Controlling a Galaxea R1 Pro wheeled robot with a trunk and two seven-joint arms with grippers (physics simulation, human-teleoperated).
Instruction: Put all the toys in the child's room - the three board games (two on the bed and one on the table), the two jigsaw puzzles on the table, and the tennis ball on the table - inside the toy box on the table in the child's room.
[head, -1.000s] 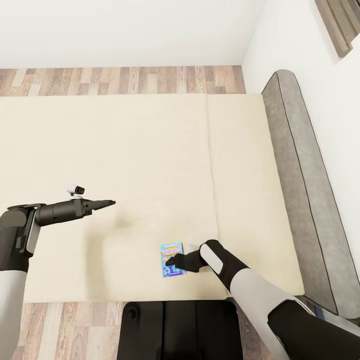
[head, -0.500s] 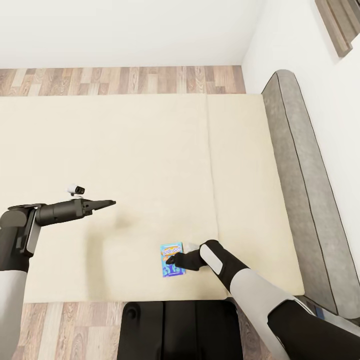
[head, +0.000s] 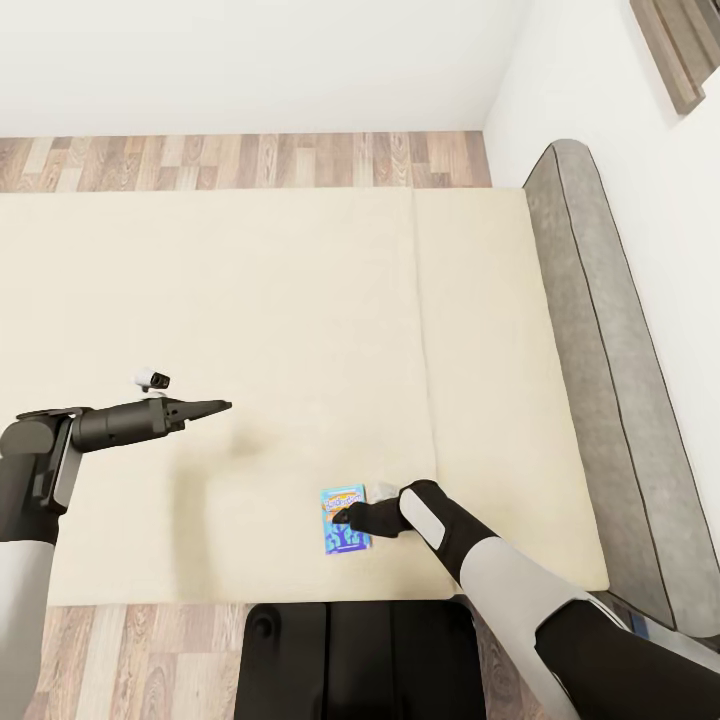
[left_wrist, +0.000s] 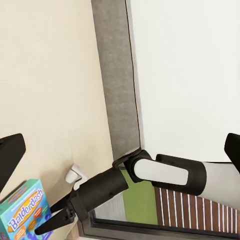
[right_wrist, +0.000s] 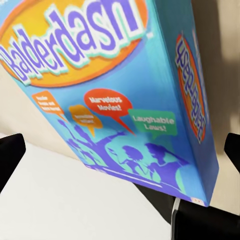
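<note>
Right gripper (head: 343, 518) reaches the blue board game (head: 343, 522) on the bare bed (head: 300, 330).

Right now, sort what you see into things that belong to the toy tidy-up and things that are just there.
Belongs to the job:
- blue board game, lying on the mattress by the right gripper
- bed, where the game lies
- left gripper, hovering over the mattress

Just there:
- grey headboard
- wood plank floor
- white wall
</note>
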